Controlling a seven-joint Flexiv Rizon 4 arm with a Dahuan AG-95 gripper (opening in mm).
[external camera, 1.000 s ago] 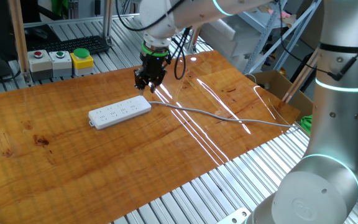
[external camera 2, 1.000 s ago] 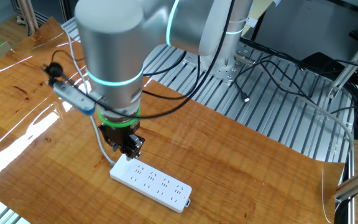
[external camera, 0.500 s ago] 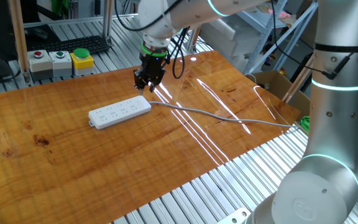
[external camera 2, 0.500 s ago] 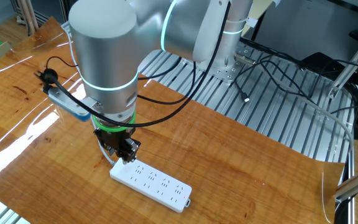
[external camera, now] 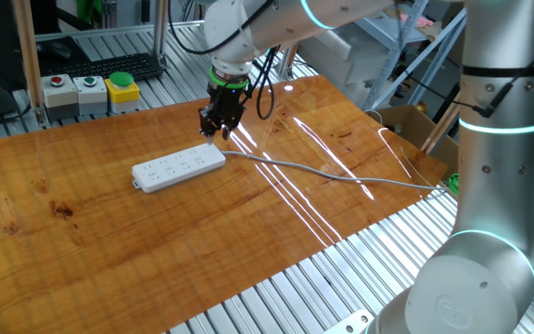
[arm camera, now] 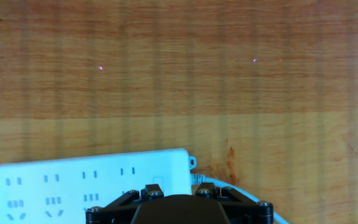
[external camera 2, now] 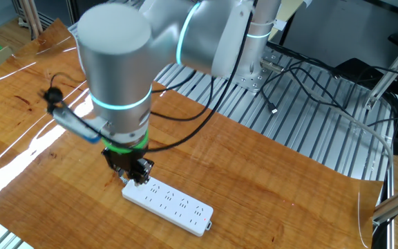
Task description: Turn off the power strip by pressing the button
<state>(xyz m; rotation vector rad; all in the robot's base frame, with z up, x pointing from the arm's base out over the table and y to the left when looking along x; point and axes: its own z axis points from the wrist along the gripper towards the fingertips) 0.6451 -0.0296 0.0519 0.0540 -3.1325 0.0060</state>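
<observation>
**Tool poised above the strip's cable end**

The black two-finger tool [external camera: 213,127] hangs over the cable end of the long flat white plastic power strip [external camera: 179,166] lying on the wooden surface [external camera: 156,241], probably because its small white button [arm camera: 158,183] sits there. The fingers are partly open.

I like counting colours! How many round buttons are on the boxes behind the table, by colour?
Red button: 1
Green buttons: 2
Yellow buttons: 0
Total: 3
</observation>
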